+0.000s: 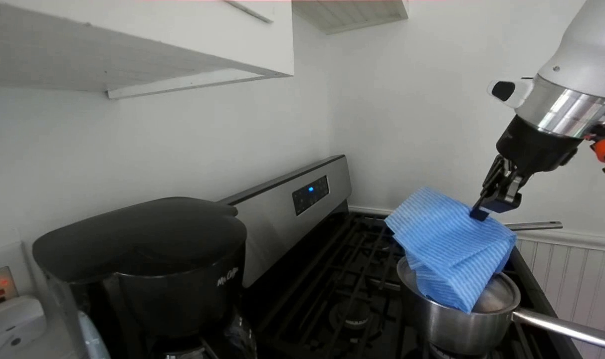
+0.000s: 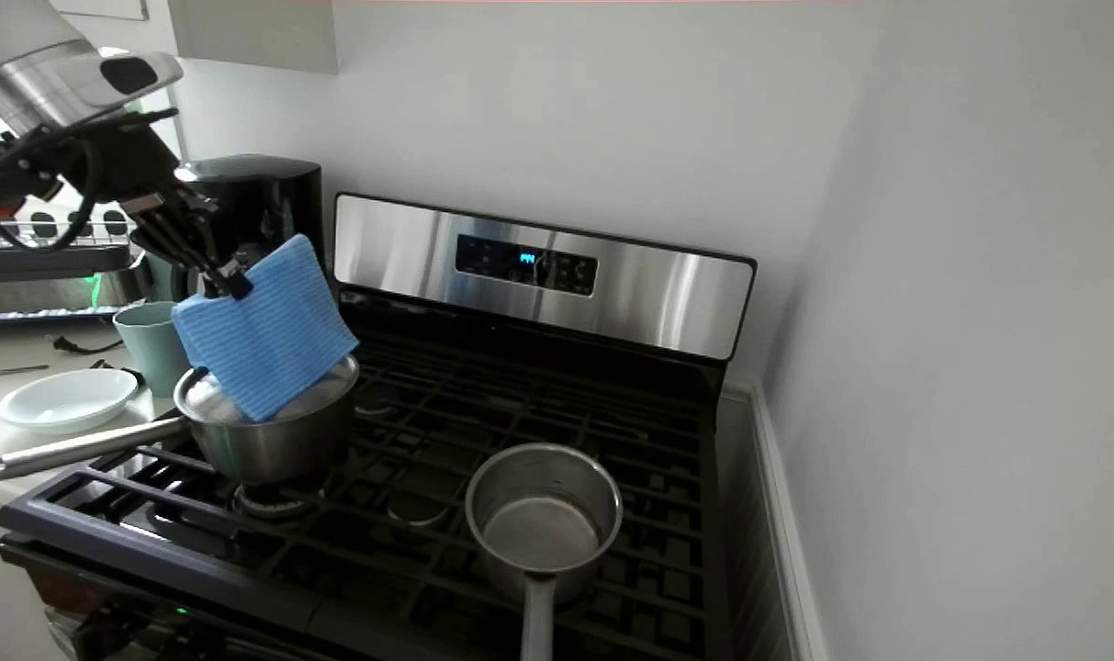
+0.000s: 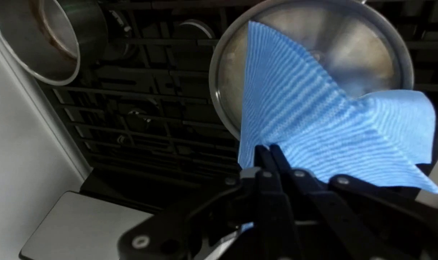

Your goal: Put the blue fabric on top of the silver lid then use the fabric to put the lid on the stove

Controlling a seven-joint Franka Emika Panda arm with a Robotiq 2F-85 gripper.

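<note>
My gripper is shut on the light blue fabric near its upper edge, in an exterior view with the fingertips [image 1: 479, 213] and the fabric [image 1: 452, 239]. The gripper [image 2: 230, 280] and the hanging fabric [image 2: 272, 330] also show from another side. The silver lid [image 1: 499, 294] lies on a steel pot. In the wrist view the gripper [image 3: 267, 148] holds the fabric [image 3: 312, 119], which covers part of the lid [image 3: 363, 54]. The fabric's lower corner reaches down to the lid; contact is hard to tell. The stove [image 2: 446, 422] has black grates and a steel back panel.
The lidded steel pot [image 1: 457, 324] stands on the stove with its long handle sticking out. A second, open pot [image 2: 543, 523] stands on the stove. A black coffee maker [image 1: 142, 249], a green cup [image 2: 152, 344] and a white bowl [image 2: 68, 400] stand beside the stove.
</note>
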